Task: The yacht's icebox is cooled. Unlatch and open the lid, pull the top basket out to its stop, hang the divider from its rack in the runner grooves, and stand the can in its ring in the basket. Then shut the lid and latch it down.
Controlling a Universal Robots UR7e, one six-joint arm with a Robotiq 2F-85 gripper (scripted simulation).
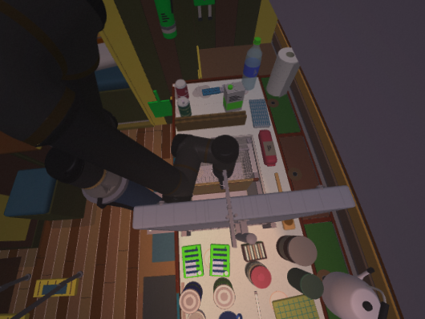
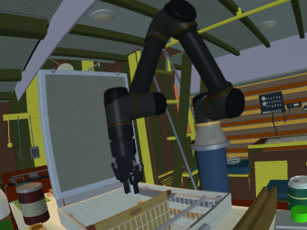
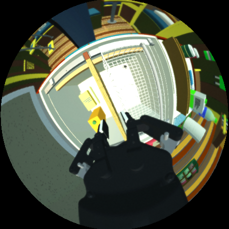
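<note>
The icebox (image 3: 107, 97) is partly hidden under my arm in the side camera. Its lid (image 2: 82, 139) stands open and upright. The wooden divider (image 3: 106, 95) hangs across the box, resting in the runner grooves beside the white wire basket (image 3: 130, 82). My gripper (image 3: 115, 125) is a little above the divider's middle, open and holding nothing. Two cans (image 1: 183, 100) stand on the counter beyond the box, one dark red and one green (image 2: 298, 193). An empty wooden rack (image 1: 210, 120) lies between them and the box.
Behind the icebox stand a water bottle (image 1: 251, 64), a paper towel roll (image 1: 282, 72) and a green carton (image 1: 233, 97). A red case (image 1: 268, 147) lies right of the box. Jars, tins and a kettle (image 1: 353, 294) crowd the near counter. A yellow box (image 3: 96, 118) lies inside the icebox.
</note>
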